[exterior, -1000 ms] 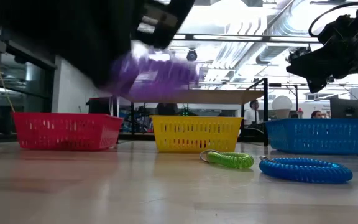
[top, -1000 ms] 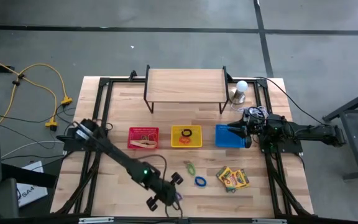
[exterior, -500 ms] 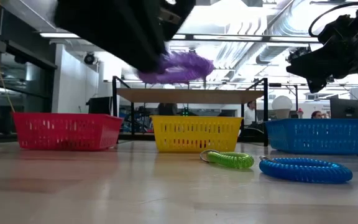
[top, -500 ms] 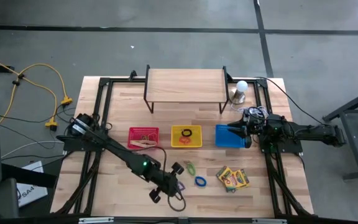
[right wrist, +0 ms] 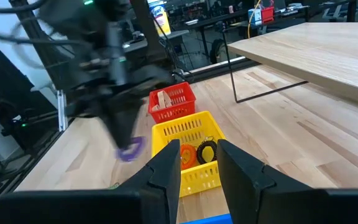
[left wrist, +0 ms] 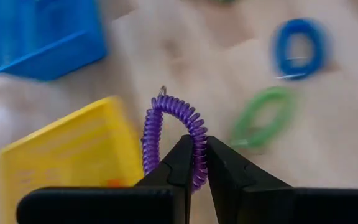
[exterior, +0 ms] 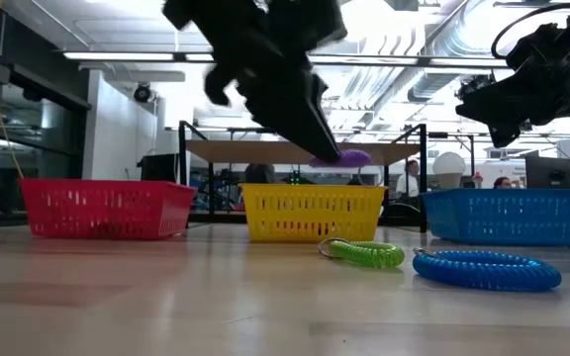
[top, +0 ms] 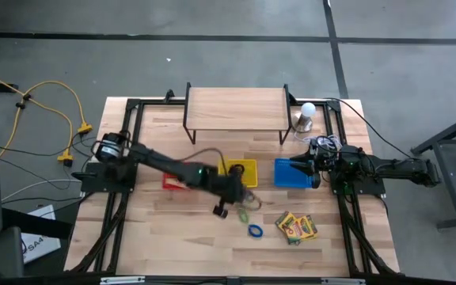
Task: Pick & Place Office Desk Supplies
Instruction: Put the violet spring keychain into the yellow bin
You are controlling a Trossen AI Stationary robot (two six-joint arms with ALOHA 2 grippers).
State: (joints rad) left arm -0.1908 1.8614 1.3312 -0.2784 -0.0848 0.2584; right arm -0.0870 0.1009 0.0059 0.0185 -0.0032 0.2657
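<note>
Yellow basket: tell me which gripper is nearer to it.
Left. The left gripper, holding a purple coil ring, hovers at the yellow basket's front edge; the right gripper waits over the blue basket beside it.

1. Table (top: 165,245): pale wood, matt, visible grain.
2. Yellow basket (exterior: 311,213): slotted plastic.
3. Purple coil ring (left wrist: 174,134): ribbed plastic, slight gloss.
4. Blue coil ring (exterior: 486,270): glossy plastic.

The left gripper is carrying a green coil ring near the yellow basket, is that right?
Not quite. The ring pinched in the left gripper is the purple coil ring, as the left wrist view shows. The green coil ring lies on the table. The yellow basket is indeed near.
</note>
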